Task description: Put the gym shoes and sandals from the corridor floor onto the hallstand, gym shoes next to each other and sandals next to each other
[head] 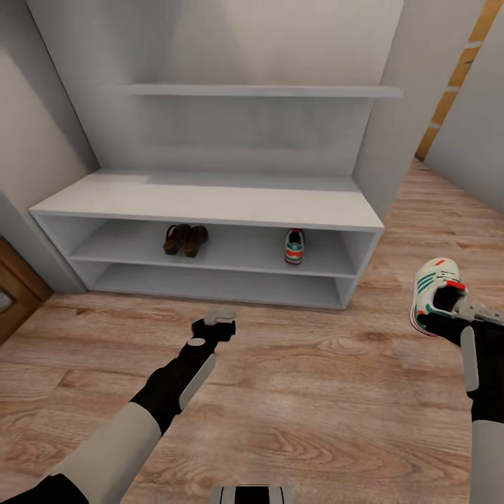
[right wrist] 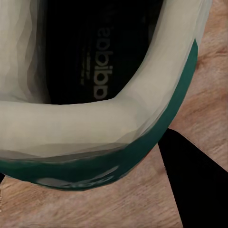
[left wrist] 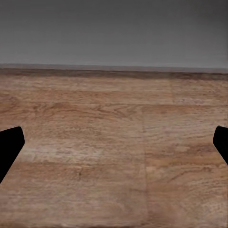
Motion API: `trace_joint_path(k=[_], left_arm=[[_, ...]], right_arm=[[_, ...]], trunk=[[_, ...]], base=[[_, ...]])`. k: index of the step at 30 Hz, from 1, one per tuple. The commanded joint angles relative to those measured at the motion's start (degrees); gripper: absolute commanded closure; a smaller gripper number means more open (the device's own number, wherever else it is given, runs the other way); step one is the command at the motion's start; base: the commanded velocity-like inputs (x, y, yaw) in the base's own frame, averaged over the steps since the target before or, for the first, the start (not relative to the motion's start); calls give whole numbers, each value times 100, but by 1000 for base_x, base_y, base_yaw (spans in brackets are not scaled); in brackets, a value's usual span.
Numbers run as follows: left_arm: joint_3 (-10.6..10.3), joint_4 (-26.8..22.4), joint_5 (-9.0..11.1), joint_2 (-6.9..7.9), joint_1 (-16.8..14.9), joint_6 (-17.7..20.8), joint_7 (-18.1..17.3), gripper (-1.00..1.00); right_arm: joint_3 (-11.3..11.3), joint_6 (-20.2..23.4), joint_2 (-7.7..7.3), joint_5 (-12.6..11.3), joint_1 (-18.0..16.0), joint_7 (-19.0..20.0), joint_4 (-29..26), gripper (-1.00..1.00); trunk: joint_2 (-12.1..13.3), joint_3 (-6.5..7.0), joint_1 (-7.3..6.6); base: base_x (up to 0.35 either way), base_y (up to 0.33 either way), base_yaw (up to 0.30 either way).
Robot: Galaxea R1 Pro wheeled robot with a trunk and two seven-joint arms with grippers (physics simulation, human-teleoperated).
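- A white gym shoe (head: 435, 288) with green stripes rides in the right gripper (head: 448, 308) at about 4 o'clock in the head view, lifted clear of the corridor floor (head: 308, 392) and off to the right of the hallstand (head: 210, 203).
- Its mate (head: 294, 246) already sits on the upper shelf bay at roughly 1 o'clock, well apart from the two brown sandals (head: 185, 239), which stand touching each other at about 11 o'clock on the same shelf.
- The shoe looks light, with a soft padded collar and a firmer sole (a judgement from its shape); the heel rim is the sensible place to pinch, and the right wrist view shows that rim (right wrist: 85, 128) up close with a dark finger (right wrist: 194, 185) beside it.
- The right jaws are clamped on the shoe at its opening.
- The left gripper (head: 218, 323) hovers over bare planks near the centre; in the left wrist view its fingertips (left wrist: 9, 149) stand wide apart, holding and touching nothing.
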Motion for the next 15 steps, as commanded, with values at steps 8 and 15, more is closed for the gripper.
trace_joint_path(k=[8,15], left_arm=[[-33,143,65,0,-4,15,41,-100],[-39,260,67,-11,-4,13,36,-100]], right_arm=[[1,29,-1,-6,-4,-7,-6,100],[1,29,-1,-6,-4,-1,-6,100]], trunk=[[-2,-5,-3],[-2,-5,-3]], base=[[-187,234,0],[-22,313,0]])
